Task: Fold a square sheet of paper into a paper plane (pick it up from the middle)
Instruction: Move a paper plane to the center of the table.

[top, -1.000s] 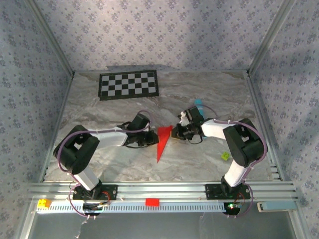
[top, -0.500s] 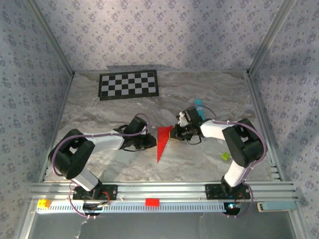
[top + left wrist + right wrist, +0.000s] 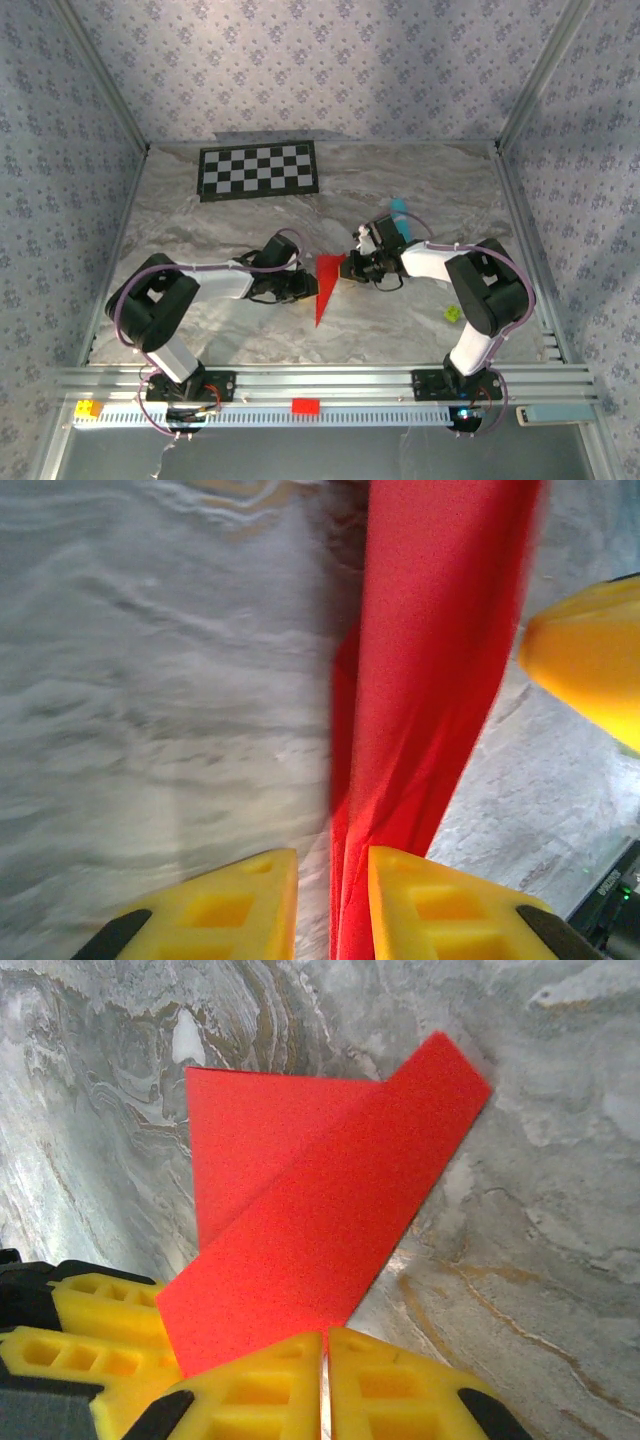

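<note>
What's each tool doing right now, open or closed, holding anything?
Left tool: slightly open, straddling the paper plane.
Right tool: closed on the paper plane.

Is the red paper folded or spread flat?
Folded: the thin bright red paper forms a narrow pointed wedge with overlapping layers.

The left arm's elbow [image 3: 150, 305], which sagged toward the near rail half a second ago, is lifted again to roughly its height of a second ago. Its forearm now reaches further across the tabletop [image 3: 230, 200], so the left pincer [image 3: 306, 290] sits closer to the red paper [image 3: 326, 285] than before, right at its left edge, where earlier a strip of marble showed between them. The right pincer [image 3: 352, 268] is still at the paper's upper right corner.
</note>
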Robot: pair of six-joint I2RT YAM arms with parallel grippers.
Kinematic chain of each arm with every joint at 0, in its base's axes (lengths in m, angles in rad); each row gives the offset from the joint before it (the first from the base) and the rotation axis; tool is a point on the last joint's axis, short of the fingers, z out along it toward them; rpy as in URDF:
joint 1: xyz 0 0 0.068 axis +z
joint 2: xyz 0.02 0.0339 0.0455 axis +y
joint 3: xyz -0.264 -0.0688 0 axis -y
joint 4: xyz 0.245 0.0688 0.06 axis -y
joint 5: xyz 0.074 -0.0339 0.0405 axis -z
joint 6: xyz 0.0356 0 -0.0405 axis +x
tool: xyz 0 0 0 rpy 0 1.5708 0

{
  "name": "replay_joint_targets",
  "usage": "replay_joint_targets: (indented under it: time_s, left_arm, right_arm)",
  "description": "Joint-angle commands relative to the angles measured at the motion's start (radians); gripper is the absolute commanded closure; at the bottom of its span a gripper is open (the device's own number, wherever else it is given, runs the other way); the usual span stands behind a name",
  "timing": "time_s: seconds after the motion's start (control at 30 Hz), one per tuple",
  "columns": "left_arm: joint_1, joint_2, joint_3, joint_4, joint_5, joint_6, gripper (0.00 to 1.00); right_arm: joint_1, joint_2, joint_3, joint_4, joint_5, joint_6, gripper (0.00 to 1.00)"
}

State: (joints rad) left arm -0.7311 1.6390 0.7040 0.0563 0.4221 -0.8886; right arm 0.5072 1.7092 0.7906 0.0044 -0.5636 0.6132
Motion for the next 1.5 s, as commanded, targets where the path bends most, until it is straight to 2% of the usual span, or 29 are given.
replay_joint_targets:
  time_s: [0.0, 0.67, 1.03, 1.23, 1.37, 1.47]
  left_arm:
    - [-0.008, 0.010, -0.009, 0.068, 0.036, -0.006, 0.74]
    - [-0.019, 0.077, 0.009, 0.127, 0.095, -0.018, 0.73]
    - [-0.018, 0.096, 0.013, 0.168, 0.121, -0.027, 0.82]
    - [-0.019, 0.090, 0.014, 0.180, 0.119, -0.039, 0.94]
    - [-0.019, 0.039, 0.015, 0.133, 0.085, -0.037, 0.98]
    - [-0.018, -0.020, 0.036, 0.002, 0.001, -0.011, 0.99]
  right_arm:
    - [0.009, 0.017, -0.018, 0.012, 0.002, 0.007, 0.90]
    - [0.026, 0.043, -0.039, 0.053, -0.016, 0.056, 0.90]
    - [0.024, 0.046, -0.050, 0.066, -0.019, 0.062, 0.90]
    - [0.022, 0.039, -0.057, 0.072, -0.021, 0.066, 0.90]
    - [0.014, 0.011, -0.062, 0.062, -0.016, 0.066, 0.90]
    - [0.004, -0.022, -0.063, 0.048, -0.005, 0.063, 0.89]
